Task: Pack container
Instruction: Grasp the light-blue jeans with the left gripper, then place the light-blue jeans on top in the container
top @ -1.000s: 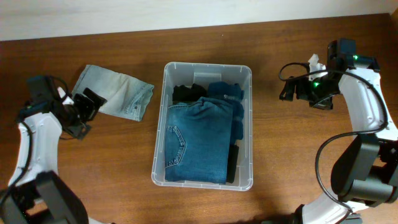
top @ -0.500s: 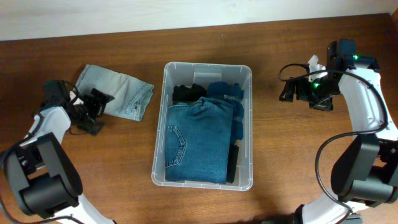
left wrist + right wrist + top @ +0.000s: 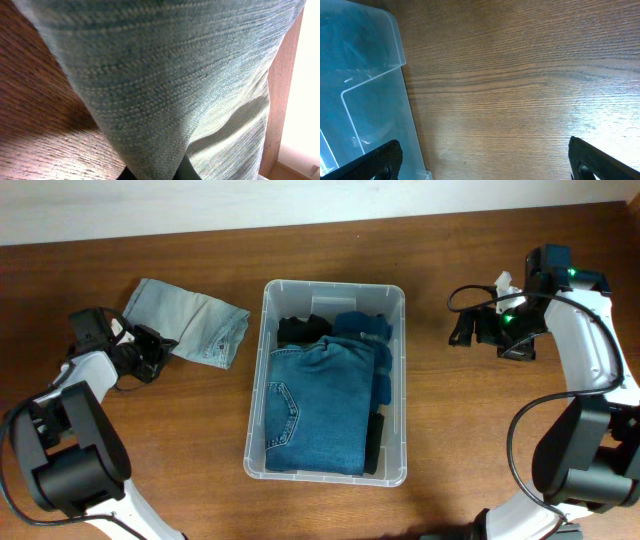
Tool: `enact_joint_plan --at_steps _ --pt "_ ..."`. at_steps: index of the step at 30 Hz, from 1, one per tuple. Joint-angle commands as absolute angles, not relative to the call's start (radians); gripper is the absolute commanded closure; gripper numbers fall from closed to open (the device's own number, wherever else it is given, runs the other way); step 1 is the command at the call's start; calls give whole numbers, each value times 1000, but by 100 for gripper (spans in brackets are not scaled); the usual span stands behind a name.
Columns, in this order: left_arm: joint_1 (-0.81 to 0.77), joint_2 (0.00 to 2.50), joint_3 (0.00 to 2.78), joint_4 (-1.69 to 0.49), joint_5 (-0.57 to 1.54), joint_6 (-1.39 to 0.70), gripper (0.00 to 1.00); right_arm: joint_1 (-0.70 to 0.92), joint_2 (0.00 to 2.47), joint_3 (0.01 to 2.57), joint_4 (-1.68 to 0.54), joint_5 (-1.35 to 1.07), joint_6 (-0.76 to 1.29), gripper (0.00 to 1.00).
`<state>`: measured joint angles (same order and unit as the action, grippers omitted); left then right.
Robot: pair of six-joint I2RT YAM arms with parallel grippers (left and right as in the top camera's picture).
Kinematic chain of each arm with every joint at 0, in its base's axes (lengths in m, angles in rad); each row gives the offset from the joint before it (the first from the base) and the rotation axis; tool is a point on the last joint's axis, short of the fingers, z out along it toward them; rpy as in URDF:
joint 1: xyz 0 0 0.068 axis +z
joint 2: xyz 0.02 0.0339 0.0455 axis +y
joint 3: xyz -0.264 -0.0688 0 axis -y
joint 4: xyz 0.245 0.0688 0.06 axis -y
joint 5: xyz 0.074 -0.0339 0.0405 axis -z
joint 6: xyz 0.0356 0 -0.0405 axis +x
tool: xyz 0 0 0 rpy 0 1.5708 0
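Overhead view: the left gripper [image 3: 150, 350] sits at the near-left end of a pale denim garment [image 3: 195, 328], which lies flat on the table [image 3: 450, 430]. In the left wrist view, cloth fills the middle of the picture and only a dark sliver of finger shows at the bottom edge. The jaws are clamped on the cloth.

The garment's long axis slants from the gripper towards the container [image 3: 256, 400]. Its far end lies just beside the container's left wall, apart from it.

The container stands mid-table, to the robot's right of the left gripper, with its long axis running front to back. It holds folded blue jeans [image 3: 315, 410] and dark clothes [image 3: 298, 330] at the back end.

The right gripper [image 3: 462, 330] is beyond the container's right wall, well apart from the garment. Its wrist view shows the fingers spread wide over bare wood with nothing between them.

Judgement: the left arm is the nearer one, and the coming move is a carry rightwards over the left wall.
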<state>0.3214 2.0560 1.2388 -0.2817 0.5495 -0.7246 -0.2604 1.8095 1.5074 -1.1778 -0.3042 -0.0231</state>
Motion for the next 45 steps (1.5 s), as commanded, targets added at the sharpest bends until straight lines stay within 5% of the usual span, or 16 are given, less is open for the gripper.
enact_joint_plan --at_steps 1,14,21,30,45 --pt "317 2010 1229 -280 554 -679 100 -255 1804 1524 -1179 -302 -21 2" --pt "271 1385 1229 -425 555 -449 100 -258 1800 1539 -1186 -303 -17 2" --pt "67 1154 1229 -496 612 -412 100 -278 1798 1540 -1174 -302 18 2" --pt "-290 1264 1235 -561 676 3 100 -380 1768 1553 -1198 -310 43 2" --pt "-439 1665 1240 -442 849 46 100 -380 1768 1552 -1201 -310 42 2"
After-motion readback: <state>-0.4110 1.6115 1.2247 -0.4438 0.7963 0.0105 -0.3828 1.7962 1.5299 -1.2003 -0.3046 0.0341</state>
